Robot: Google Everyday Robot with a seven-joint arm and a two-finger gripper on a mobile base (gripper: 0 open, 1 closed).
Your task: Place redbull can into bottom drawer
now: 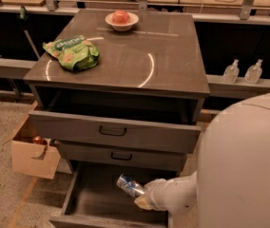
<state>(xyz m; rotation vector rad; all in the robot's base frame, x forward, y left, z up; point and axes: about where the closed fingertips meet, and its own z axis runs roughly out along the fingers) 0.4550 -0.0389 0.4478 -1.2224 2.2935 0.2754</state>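
The redbull can (129, 185), silver and blue, is tilted and held over the open bottom drawer (97, 201), the lowest of three dark grey drawers, pulled out with a dark floor. My gripper (142, 196) reaches in from the right, low in the view, and is shut on the can's right end. The can hangs above the drawer floor, near its right middle. The white arm (239, 175) fills the lower right corner and hides the drawer's right side.
The top drawer (113, 132) is pulled out above, the middle drawer (120, 156) shut. On the cabinet top lie a green snack bag (73, 53) and a bowl with an apple (121, 19). A cardboard box (30, 151) stands at the left. Two clear bottles (242, 71) stand on a shelf at the right.
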